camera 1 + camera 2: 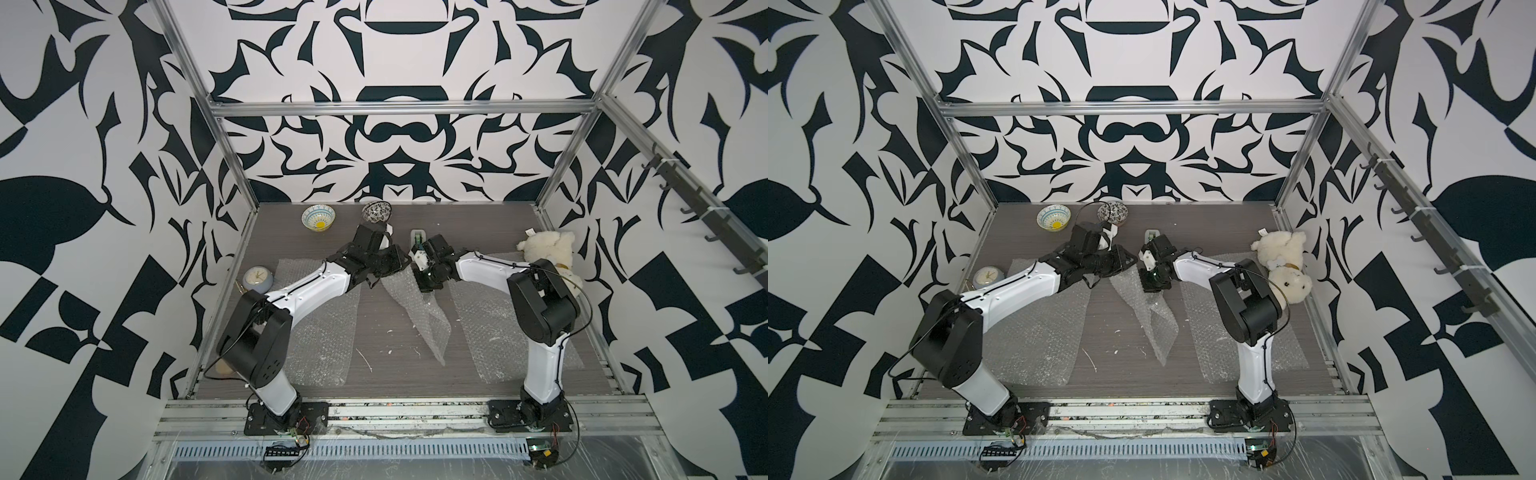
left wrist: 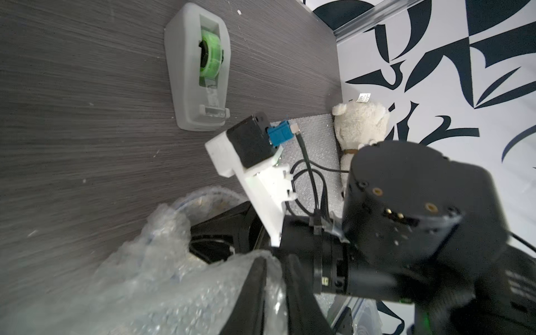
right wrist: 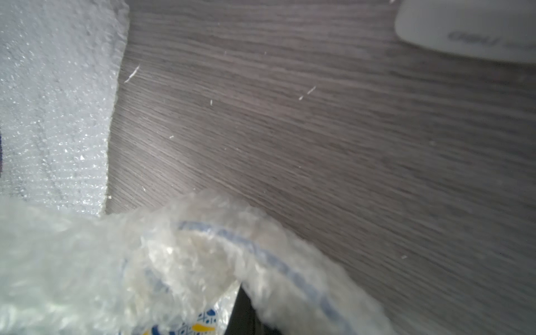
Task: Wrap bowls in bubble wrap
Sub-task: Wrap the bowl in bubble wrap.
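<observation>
A light blue-and-white bowl (image 1: pixel 318 219) with a yellow centre and a black-and-white floral bowl (image 1: pixel 376 211) stand at the back of the table. A third, blue-patterned bowl (image 3: pixel 203 322) sits inside crumpled bubble wrap (image 3: pixel 87 275) between the two grippers; it is hidden in both top views. My left gripper (image 2: pixel 277 278) is shut on a fold of that bubble wrap (image 2: pixel 174 284). My right gripper (image 3: pixel 246 304) is shut in the wrap beside the bowl's rim. The sheet trails forward across the table (image 1: pixel 428 320). Flat sheets lie on the left (image 1: pixel 320 328) and on the right (image 1: pixel 490 328).
A white tape dispenser (image 1: pixel 417 237) with a green roll stands just behind the grippers. A pale alarm clock (image 1: pixel 257 279) sits at the left edge and a cream teddy bear (image 1: pixel 548 249) at the right edge. Metal frame posts and patterned walls enclose the table.
</observation>
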You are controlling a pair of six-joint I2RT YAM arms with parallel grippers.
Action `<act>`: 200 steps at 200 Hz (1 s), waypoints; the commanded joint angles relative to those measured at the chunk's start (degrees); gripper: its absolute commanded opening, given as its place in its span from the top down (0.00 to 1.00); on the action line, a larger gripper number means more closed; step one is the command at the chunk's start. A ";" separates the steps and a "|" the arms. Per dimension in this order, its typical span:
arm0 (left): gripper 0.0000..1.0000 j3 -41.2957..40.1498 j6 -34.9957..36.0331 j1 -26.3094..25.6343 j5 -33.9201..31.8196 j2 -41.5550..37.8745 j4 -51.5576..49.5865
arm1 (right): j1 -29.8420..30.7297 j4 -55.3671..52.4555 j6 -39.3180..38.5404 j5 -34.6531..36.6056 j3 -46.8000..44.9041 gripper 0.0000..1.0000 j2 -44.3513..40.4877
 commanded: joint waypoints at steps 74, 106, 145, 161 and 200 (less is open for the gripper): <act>0.82 -0.86 1.34 0.75 0.97 2.83 2.92 | -1.28 -1.41 0.24 -5.48 -2.08 0.90 -3.82; 0.82 0.69 1.80 0.70 2.29 4.70 2.06 | -2.61 -0.15 1.82 -8.26 -3.26 0.90 -7.16; 0.82 4.34 1.89 -0.90 4.98 10.02 1.85 | -6.69 7.44 6.99 -14.75 -8.70 0.94 -10.56; 0.82 5.60 1.77 -1.47 4.94 12.69 1.68 | -7.56 8.89 7.94 -14.71 -9.93 0.96 -11.22; 0.82 7.02 0.84 -1.58 5.73 18.14 2.71 | -10.09 7.95 7.78 -12.14 -11.95 0.98 -15.89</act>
